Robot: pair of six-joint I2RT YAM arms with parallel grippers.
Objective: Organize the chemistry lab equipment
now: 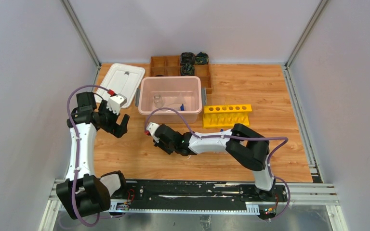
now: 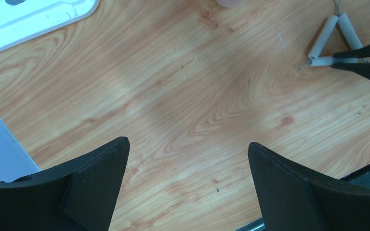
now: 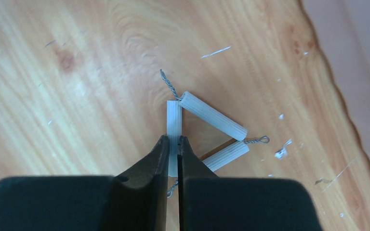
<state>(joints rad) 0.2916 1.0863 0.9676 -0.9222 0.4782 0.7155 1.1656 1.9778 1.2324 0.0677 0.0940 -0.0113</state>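
Lying on the bench (image 3: 77, 96) just in front of the pink tub (image 1: 169, 78), the white triangle (image 3: 212, 115) is gripped by one of its sides in the clenched right end effector (image 3: 173, 144). The left end effector (image 2: 188, 143) is held spread wide above bare wood, near the white lid (image 1: 120, 79).

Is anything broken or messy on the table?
Nothing looks broken. The white triangle sits out on the table, pinched on one side by the right gripper, not in the pink bin. Small white flecks litter the table beside it.
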